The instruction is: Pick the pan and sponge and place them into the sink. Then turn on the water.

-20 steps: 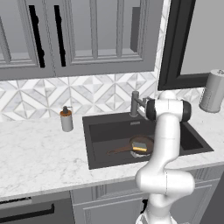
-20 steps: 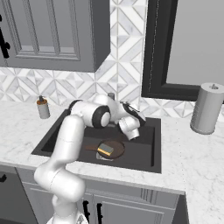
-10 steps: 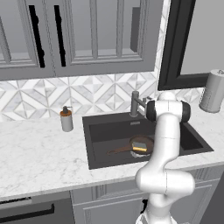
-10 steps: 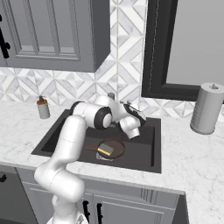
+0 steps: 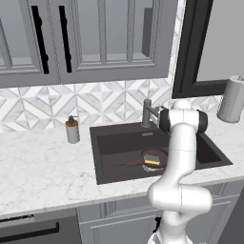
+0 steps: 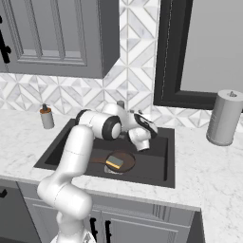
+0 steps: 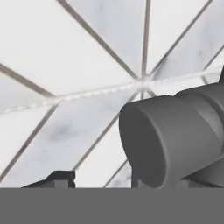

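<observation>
Already the pan (image 5: 153, 157) lies on the floor of the sink (image 5: 112, 143), its thin handle pointing left, and the sponge (image 5: 152, 159) rests inside the pan. Up at the far rim of the sink, the gripper (image 6: 144, 124) is pressed close to the grey faucet (image 5: 147, 113), whose rounded end looms just beyond the right fingertip in the hand view, with patterned wall tile behind it; whether the fingers are spread or closed cannot be told. Left of the sink a soap bottle (image 5: 72, 130) stands on the marble counter (image 5: 43, 167), and a paper towel roll (image 6: 224, 118) stands far right.
</observation>
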